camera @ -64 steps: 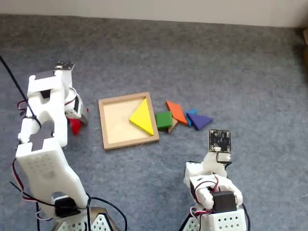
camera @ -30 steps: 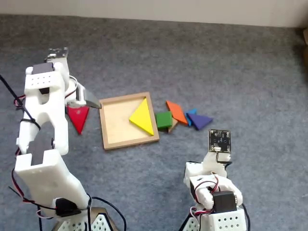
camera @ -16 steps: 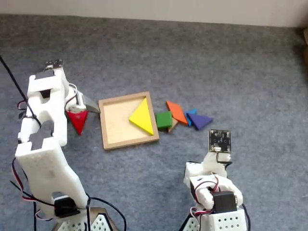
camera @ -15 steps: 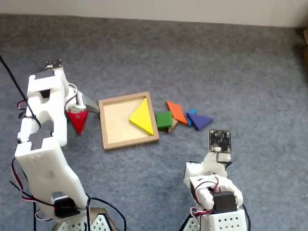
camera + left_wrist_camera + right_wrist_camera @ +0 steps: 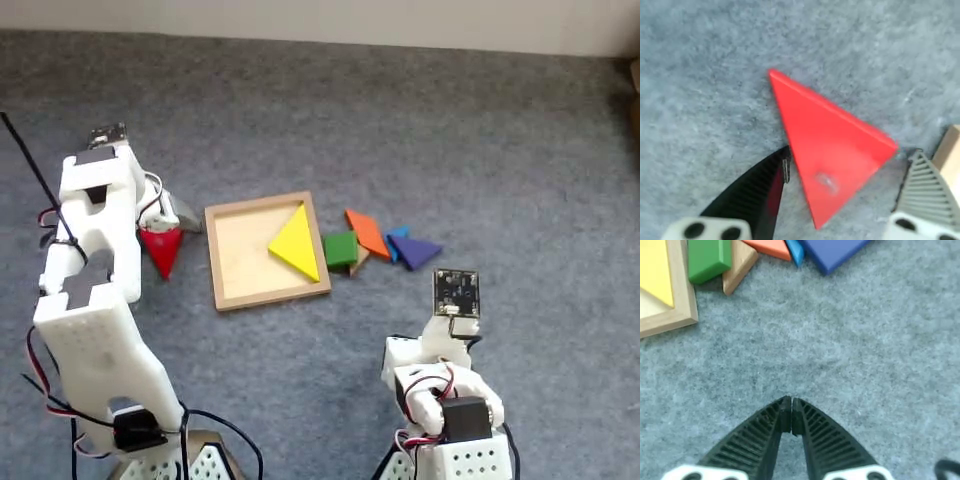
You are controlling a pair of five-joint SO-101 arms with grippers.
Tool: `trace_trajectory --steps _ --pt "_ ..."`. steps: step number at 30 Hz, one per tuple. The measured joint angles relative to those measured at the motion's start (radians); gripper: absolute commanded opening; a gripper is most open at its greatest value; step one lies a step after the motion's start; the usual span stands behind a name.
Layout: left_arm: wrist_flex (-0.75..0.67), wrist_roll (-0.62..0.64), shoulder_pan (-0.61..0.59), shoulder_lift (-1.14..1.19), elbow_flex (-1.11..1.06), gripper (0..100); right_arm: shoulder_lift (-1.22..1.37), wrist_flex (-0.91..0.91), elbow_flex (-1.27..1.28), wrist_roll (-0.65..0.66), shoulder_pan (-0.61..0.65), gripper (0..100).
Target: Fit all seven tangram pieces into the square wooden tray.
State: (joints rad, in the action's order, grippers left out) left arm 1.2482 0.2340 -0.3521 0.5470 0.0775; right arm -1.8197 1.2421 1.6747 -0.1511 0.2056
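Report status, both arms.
Left gripper jaws open, straddling red triangle on carpet. Right gripper shut over carpet. Tray holds yellow triangle. Nothing in the way.

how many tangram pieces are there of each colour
red piece: 1
yellow piece: 1
green piece: 1
orange piece: 1
light blue piece: 1
dark blue piece: 1
tan piece: 1
total: 7
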Motion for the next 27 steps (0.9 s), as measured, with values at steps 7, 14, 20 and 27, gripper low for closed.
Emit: trace_trajectory --steps 7,14,20,27 --pt "-0.017 0.015 0.0 0.002 0.0 37 0.0 0.0 0.0 0.0 0.0 2.2" --pt "-0.018 0.074 0.0 0.002 0.0 30 0.0 0.0 0.0 0.0 0.0 2.2" --pt "-0.018 0.075 0.0 0.005 0.002 22 0.0 0.0 0.0 0.0 0.0 2.2" --pt "-0.02 0.069 0.003 0.002 0.008 19 0.0 0.0 0.0 0.0 0.0 2.2"
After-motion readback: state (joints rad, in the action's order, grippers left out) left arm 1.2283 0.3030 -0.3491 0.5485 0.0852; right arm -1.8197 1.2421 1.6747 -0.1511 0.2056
